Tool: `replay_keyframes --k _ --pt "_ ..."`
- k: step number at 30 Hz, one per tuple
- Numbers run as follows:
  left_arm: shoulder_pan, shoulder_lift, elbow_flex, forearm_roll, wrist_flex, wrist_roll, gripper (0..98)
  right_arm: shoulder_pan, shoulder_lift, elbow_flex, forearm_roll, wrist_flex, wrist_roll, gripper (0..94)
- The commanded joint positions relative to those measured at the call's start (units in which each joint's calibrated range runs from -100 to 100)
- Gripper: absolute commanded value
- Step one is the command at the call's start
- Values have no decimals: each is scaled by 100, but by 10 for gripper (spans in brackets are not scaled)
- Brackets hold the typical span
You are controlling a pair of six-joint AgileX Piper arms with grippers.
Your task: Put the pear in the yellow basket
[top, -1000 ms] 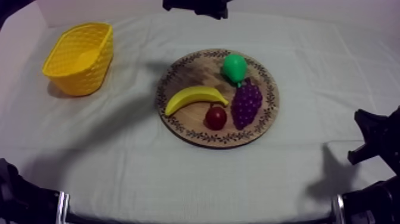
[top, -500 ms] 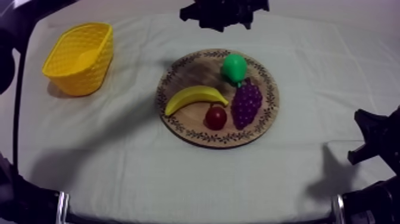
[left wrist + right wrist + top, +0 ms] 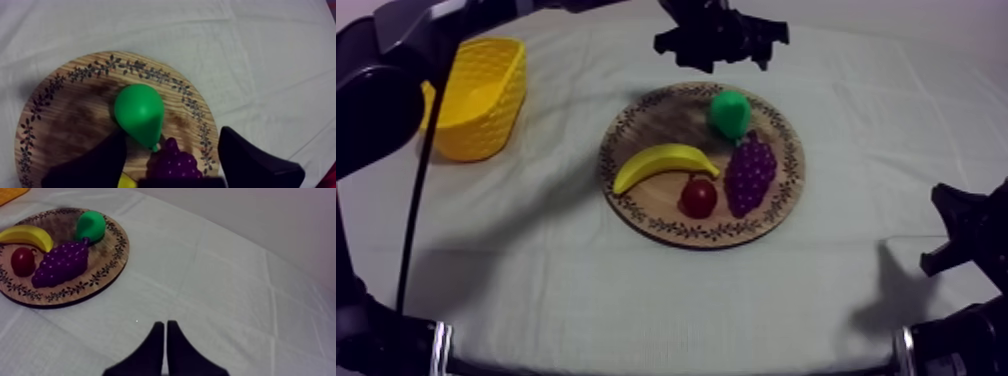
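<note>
My left gripper (image 3: 172, 135), fingers spread to straddle the pear (image 3: 729, 113) at 1 o'clock on the wooden board (image 3: 636, 205), hangs probably just above it (yellow basket (image 3: 471, 95) at table's 10 o'clock), right gripper (image 3: 165, 330) pressed together, idle.

**Arm status: left arm extended, right arm parked.**
In the top view you see the left arm (image 3: 391, 75) come in from the upper left and reach across to the far middle, with its wrist pointing down. The left pincer (image 3: 172, 135) is spread wide, its two black fingers (image 3: 95, 165) well apart with nothing clamped between them. The right arm (image 3: 968, 238) sits low at the right edge of the top view. The right pincer (image 3: 164, 325) has both fingers pressed together in a narrow wedge, gripping nothing.
</note>
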Motion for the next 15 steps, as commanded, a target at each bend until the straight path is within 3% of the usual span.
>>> replay_keyframes --k 1,15 --pt "-4 162 -147 15 46 38 700 -1 -1 -1 0 0 4 3" --pt "-76 1221 -907 109 145 197 672 -1 -1 -1 0 0 4 3"
